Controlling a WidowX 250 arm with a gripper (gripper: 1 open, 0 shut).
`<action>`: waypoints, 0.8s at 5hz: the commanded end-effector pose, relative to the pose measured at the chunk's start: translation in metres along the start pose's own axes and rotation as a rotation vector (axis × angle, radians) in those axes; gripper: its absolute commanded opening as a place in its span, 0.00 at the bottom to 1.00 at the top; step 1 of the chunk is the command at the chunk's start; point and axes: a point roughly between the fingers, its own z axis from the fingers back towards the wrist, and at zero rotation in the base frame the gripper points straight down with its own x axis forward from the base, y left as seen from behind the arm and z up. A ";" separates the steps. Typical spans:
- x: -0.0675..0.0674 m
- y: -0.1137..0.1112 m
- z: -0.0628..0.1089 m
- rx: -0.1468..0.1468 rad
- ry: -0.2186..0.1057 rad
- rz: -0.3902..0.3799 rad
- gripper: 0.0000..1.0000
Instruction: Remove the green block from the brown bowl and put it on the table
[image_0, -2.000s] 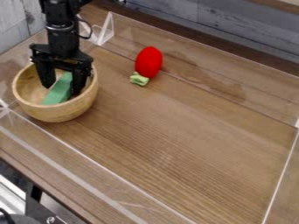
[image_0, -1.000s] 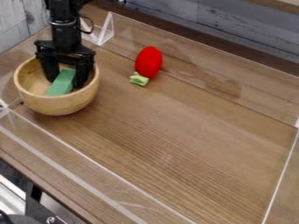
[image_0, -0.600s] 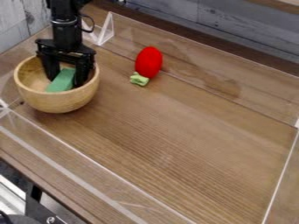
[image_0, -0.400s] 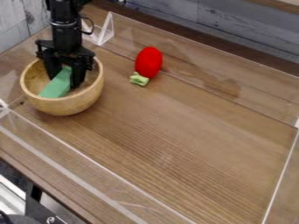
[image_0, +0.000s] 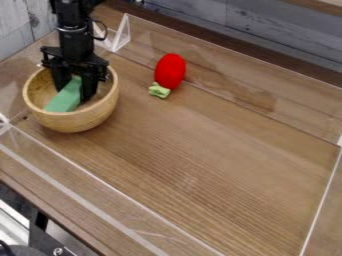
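The brown bowl (image_0: 72, 112) sits at the left of the wooden table (image_0: 214, 150). Inside it the green block (image_0: 64, 98) leans tilted against the bowl's wall. My gripper (image_0: 80, 80) points straight down into the bowl, its black fingers closed together on the upper end of the green block. The block's lower end still rests inside the bowl.
A red strawberry-like toy (image_0: 168, 71) with a green stem lies to the right of the bowl. Clear acrylic walls (image_0: 321, 200) border the table on the left, front and right. A clear plastic piece (image_0: 120, 32) stands behind the bowl.
The fingers stood wide apart around the block and have now closed on it. The bowl has shifted slightly to the right.
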 end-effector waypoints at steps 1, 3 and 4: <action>-0.004 0.004 0.022 -0.005 -0.029 0.002 0.00; -0.015 0.008 0.046 -0.031 -0.028 0.016 0.00; -0.006 0.019 0.045 -0.037 -0.033 -0.059 0.00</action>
